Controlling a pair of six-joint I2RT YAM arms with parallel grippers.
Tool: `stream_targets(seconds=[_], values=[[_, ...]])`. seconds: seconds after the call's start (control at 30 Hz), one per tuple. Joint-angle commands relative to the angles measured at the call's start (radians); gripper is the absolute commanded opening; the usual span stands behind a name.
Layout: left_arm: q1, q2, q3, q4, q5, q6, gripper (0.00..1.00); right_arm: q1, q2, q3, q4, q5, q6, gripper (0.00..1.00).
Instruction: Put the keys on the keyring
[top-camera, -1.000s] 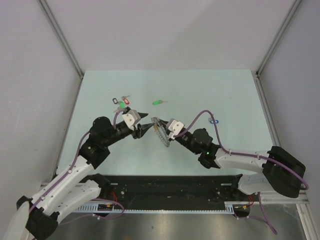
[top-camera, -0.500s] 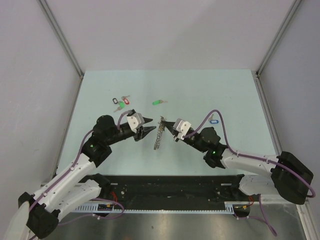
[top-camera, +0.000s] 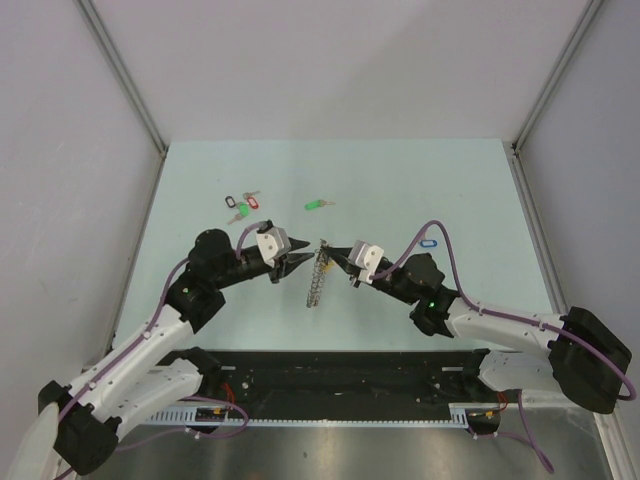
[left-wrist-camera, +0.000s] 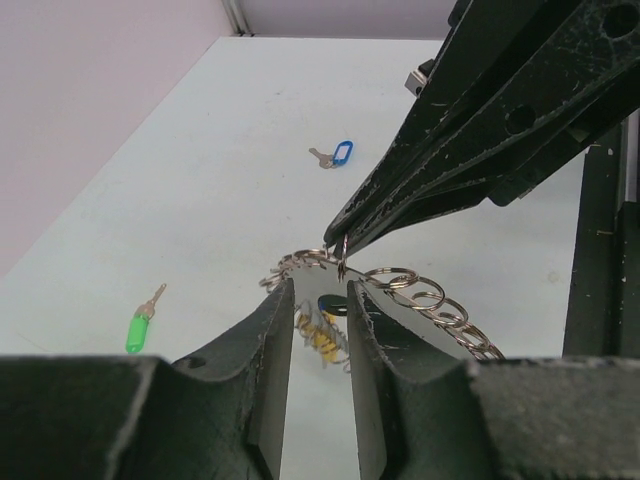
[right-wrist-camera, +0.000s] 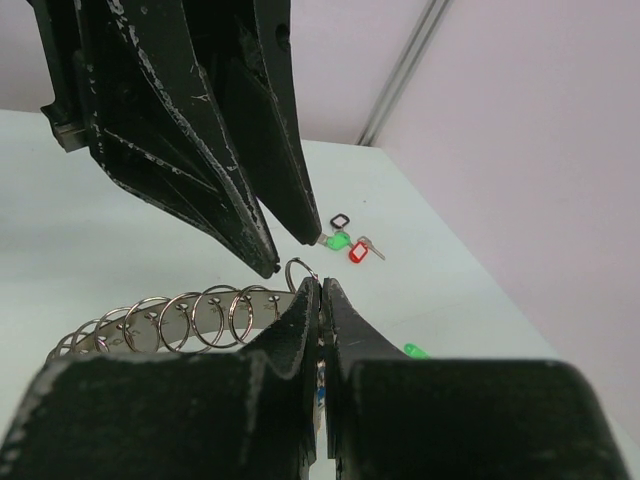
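Arms angled inward, tips nearly meeting; left tool (top-camera: 303, 262) parted (narrowly), right tool (top-camera: 334, 251) pinched shut.

keyring (top-camera: 317, 272) | one key (top-camera: 317, 204) behind it | other key (top-camera: 428, 242) right of it

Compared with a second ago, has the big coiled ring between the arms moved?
Yes. The keyring swung its lower end left, from right of the green-tagged key to almost straight below it.

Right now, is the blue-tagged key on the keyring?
No, the blue-tagged key lies on the table, well apart from the keyring.
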Motion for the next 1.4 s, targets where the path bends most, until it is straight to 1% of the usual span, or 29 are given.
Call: stream_targets(seconds=[0.0, 0.2, 0.37, 0.77, 0.97, 1.07, 1.1, 1.2, 1.23, 1.3, 1.33, 1.37], values=[[-0.005, 0.011, -0.006, 0.056, 0.062, 0.002, 0.32, -0.002, -0.024, 0.012, 0.064, -0.017, 0.005, 0.0], [-0.01, 0.03, 0.0, 0.05, 0.082, -0.002, 0.3, 0.0, -0.018, 0.013, 0.07, -0.014, 0.01, 0.0], [-0.014, 0.036, 0.005, 0.044, 0.073, -0.004, 0.27, 0.0, -0.016, 0.015, 0.07, -0.016, 0.01, 0.0], [-0.021, 0.048, 0.012, 0.037, 0.045, -0.016, 0.25, 0.018, 0.005, 0.024, 0.067, -0.003, -0.004, 0.0], [-0.022, 0.061, 0.026, 0.016, 0.023, -0.016, 0.17, 0.027, 0.01, 0.03, 0.064, 0.006, -0.013, 0.0], [-0.025, 0.065, 0.032, 0.002, 0.013, -0.011, 0.08, 0.031, 0.011, 0.031, 0.064, 0.01, -0.015, 0.0], [-0.027, 0.068, 0.034, -0.001, 0.008, -0.013, 0.0, 0.032, 0.01, 0.031, 0.064, 0.012, -0.015, 0.0], [-0.027, 0.068, 0.039, -0.004, -0.006, -0.019, 0.0, 0.034, 0.004, 0.031, 0.062, 0.021, -0.001, 0.0], [-0.027, 0.065, 0.037, -0.001, -0.013, -0.033, 0.0, 0.034, -0.004, 0.033, 0.061, 0.024, 0.005, 0.03], [-0.027, 0.054, 0.034, 0.013, -0.029, -0.05, 0.0, 0.034, -0.015, 0.047, 0.041, 0.038, 0.016, 0.13], [-0.028, 0.05, 0.028, 0.022, -0.036, -0.076, 0.0, 0.034, -0.033, 0.054, 0.0, 0.043, 0.031, 0.21], [-0.027, 0.047, 0.028, 0.036, -0.038, -0.087, 0.0, 0.034, -0.044, 0.074, -0.024, 0.055, 0.042, 0.25]])
